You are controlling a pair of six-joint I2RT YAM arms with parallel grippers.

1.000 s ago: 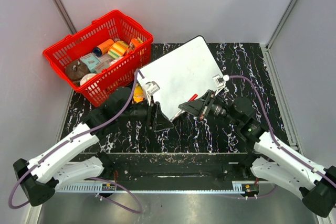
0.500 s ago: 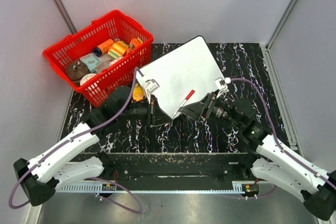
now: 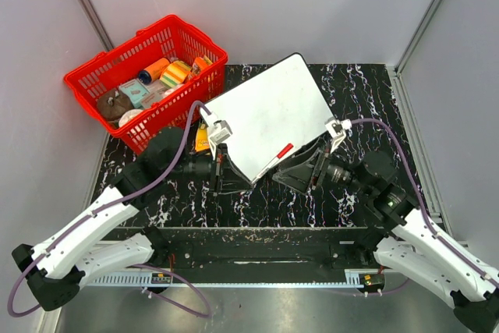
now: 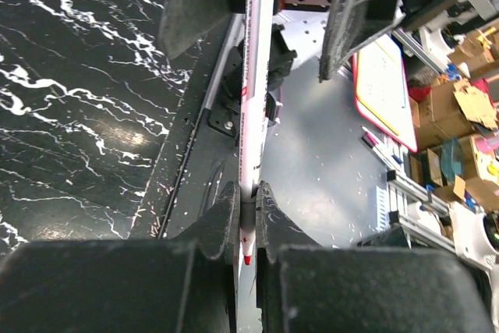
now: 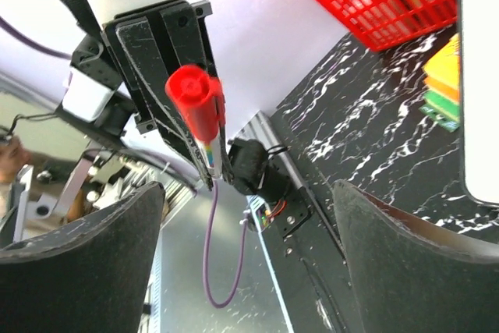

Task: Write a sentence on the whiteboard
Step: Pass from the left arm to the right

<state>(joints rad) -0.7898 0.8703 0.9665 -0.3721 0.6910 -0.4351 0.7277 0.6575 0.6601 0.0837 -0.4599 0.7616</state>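
1. The left gripper (image 4: 247, 212) is clamping the tail end of a slim white marker (image 4: 251, 99), while the right gripper (image 3: 296, 169) is gaping wide, holding nothing
2. In the top view the marker's long axis is running from 8 to 2 o'clock, and its red cap (image 5: 195, 99) is pointing at the right gripper, which is the nearer one and probably due to pull it off
3. The whiteboard (image 3: 269, 107) is lying flat at 12 o'clock from both grippers, smooth, round-cornered and showing no writing
4. The table (image 3: 366, 91) is looking glossy, with black marbling, and a red plastic lattice basket (image 3: 93, 76) is sitting at the board's 10 o'clock
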